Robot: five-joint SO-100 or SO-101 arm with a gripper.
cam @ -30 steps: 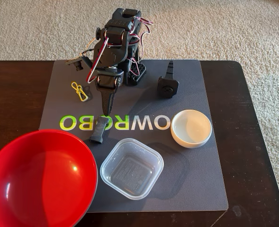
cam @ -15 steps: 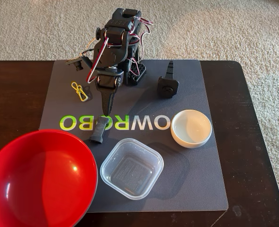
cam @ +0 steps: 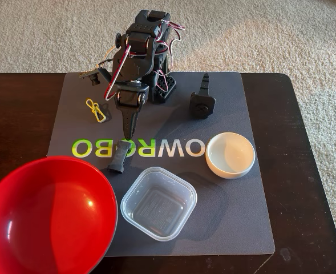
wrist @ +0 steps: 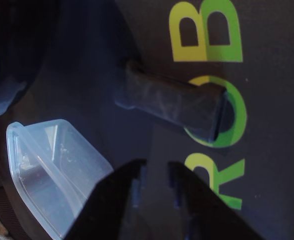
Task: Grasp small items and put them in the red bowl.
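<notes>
Black bar point(cam: 118, 157) just below fingers point(wrist: 129, 187), btwn red bowl point(cam: 48, 217) & tub point(cam: 158, 203).

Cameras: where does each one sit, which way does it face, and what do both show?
Fixed view: stands in front of the table, looking down and across the mat at the arm; shows the tool, red bowl, white bowl and yellow clip.
Wrist view: rides on the arm, looking down past the tool at the mat lettering; only the dark tool tips show.
Shared: the short black bar and clear tub.
</notes>
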